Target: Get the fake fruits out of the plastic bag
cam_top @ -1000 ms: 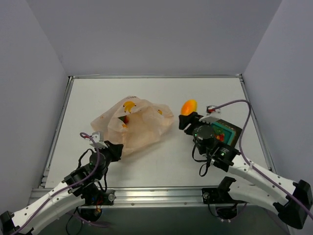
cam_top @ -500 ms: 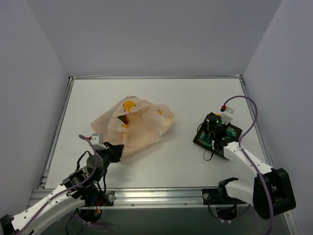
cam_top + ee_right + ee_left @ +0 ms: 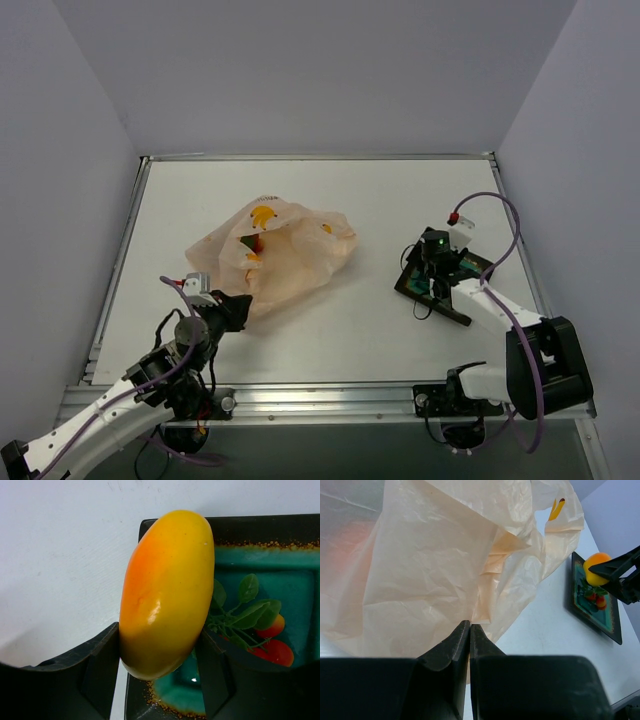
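Note:
The plastic bag [image 3: 275, 255], pale peach with banana prints, lies crumpled left of centre. A red fruit [image 3: 258, 242] shows at its mouth, and a reddish shape [image 3: 347, 542] glows through the film. My left gripper [image 3: 236, 307] is shut on the bag's near edge [image 3: 470, 622]. My right gripper [image 3: 159, 652] is shut on the yellow-orange mango [image 3: 167, 590] and holds it upright just over the far-left corner of the dark teal tray [image 3: 300, 527]. Small red and green pieces [image 3: 267, 640] lie in the tray. The mango [image 3: 596, 566] also shows in the left wrist view.
The tray [image 3: 478, 267] sits at the right of the white table, near its right rail. Grey walls close in the back and both sides. The right arm's cable [image 3: 505, 215] loops above the tray.
My right arm has swung right from beside the bag to the tray, carrying the mango, and now holds it low over the tray. My left gripper has hardly moved.

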You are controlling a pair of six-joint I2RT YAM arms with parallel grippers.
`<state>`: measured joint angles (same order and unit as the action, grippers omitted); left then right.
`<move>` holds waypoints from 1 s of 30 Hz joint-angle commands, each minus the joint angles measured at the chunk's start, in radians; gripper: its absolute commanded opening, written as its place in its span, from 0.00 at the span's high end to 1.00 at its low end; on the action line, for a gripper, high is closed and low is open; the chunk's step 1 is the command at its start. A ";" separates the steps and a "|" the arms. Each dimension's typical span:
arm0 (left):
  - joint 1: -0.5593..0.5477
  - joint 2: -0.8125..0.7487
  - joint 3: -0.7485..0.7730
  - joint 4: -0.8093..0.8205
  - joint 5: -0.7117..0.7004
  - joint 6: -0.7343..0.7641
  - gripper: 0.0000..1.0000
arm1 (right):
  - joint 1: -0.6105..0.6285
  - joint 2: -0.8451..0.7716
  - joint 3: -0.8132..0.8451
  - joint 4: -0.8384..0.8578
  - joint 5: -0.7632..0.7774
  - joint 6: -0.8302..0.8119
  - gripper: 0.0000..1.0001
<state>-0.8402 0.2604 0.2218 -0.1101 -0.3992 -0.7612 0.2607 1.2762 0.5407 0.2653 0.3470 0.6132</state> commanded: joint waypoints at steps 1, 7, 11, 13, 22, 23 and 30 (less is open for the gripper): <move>0.006 0.022 0.030 0.010 0.006 0.016 0.98 | -0.008 -0.038 -0.005 -0.006 0.030 0.019 0.41; 0.006 0.019 0.057 -0.020 0.003 0.017 0.98 | -0.009 -0.139 0.008 -0.060 0.038 -0.001 0.24; 0.006 0.008 0.092 -0.068 -0.021 0.031 0.97 | 0.005 -0.221 0.041 -0.109 -0.038 -0.041 0.19; 0.007 0.004 0.102 -0.082 -0.030 0.034 0.98 | 0.050 -0.296 0.062 -0.120 -0.095 -0.072 0.21; 0.007 -0.076 0.125 -0.184 -0.113 0.008 0.98 | 0.486 -0.220 0.119 0.130 -0.243 -0.104 0.85; 0.007 -0.082 0.126 -0.207 -0.130 0.008 0.98 | 0.533 -0.137 0.143 0.168 -0.234 -0.118 0.85; 0.006 -0.072 0.191 -0.382 -0.231 -0.061 0.98 | 0.733 0.311 0.368 0.440 -0.239 -0.164 0.87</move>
<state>-0.8402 0.1799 0.3447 -0.3817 -0.5457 -0.7757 0.9684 1.4792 0.8249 0.5198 0.1284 0.4801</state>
